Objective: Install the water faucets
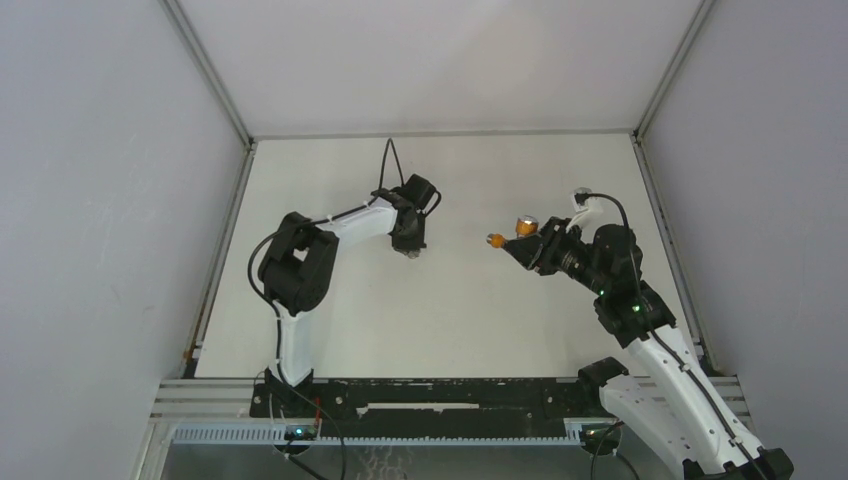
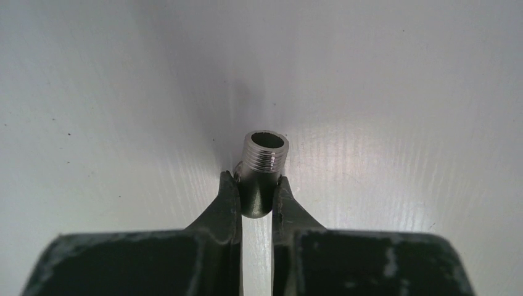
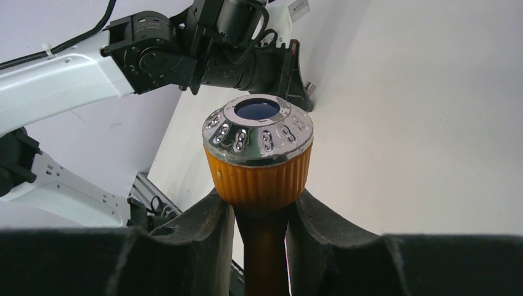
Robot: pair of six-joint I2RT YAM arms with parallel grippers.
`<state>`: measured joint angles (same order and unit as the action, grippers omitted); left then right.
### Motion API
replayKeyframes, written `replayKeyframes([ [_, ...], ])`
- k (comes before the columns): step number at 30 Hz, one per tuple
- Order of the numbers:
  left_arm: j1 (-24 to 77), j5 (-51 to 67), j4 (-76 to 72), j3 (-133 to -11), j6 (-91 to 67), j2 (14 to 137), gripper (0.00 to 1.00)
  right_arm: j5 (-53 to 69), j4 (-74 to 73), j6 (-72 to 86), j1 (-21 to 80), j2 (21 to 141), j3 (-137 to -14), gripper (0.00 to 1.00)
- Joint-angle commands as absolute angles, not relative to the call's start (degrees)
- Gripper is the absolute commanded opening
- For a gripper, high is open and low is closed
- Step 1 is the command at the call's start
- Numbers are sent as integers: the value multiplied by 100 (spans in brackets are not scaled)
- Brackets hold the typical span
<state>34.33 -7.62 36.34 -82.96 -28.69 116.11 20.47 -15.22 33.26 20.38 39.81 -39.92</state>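
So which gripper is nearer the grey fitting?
Left. The left gripper is shut on the fitting, pinching it between its fingers. The right gripper is well apart from it, off to the right, holding the orange tap.

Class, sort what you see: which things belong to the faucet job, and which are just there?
Job:
orange tap, held in the right end effector
grey threaded fitting, held in the left end effector

Not the job:
white table
grey walls
black cable
front rail
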Motion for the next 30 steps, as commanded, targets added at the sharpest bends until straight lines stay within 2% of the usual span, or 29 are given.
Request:
replayKeyframes([
  [1,3388,-729,3773,-8622,-2701,11431,0,2272,-1277,3207,2025,4010,-4280,0],
  [6,3219,35,3809,-8622,-2416,10532,0,2236,-1233,2974,2181,4125,-4247,0],
  [15,2200,4058,3153,-7738,-2720,8433,0,843,-422,1079,3742,3684,-3958,0],
  [19,1952,5190,3067,-7566,-3504,7983,0,738,831,370,4435,3371,-3451,0],
  [24,1934,6626,2787,-7359,-4061,7620,0,678,1072,-873,5172,3545,-3572,0],
  [30,1936,7262,2664,-7200,-4553,7243,0,-68,1156,-2503,6387,3706,-3652,0],
])
